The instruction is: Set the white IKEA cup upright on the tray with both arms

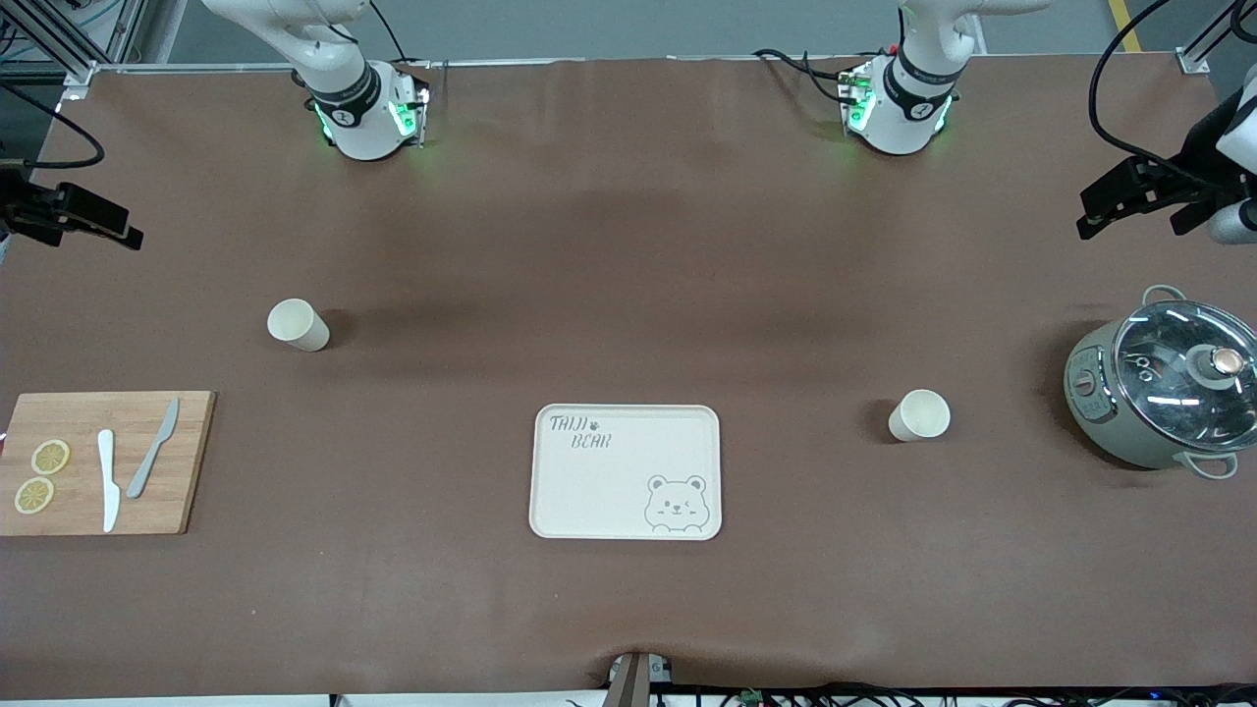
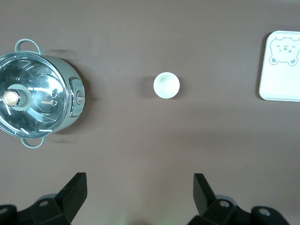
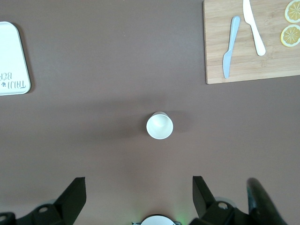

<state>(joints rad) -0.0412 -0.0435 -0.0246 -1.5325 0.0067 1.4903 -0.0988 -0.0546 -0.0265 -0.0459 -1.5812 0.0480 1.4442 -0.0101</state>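
Note:
Two white cups stand upright on the brown table. One cup is toward the right arm's end and shows in the right wrist view. The other cup is toward the left arm's end and shows in the left wrist view. The cream tray with "TAIJI BEAR" lettering and a bear face lies between them, nearer to the front camera, with nothing on it. My left gripper is open and empty, high over bare table beside the pot. My right gripper is open and empty, high over bare table.
A grey-green pot with a glass lid stands at the left arm's end. A wooden cutting board with two knives and two lemon slices lies at the right arm's end.

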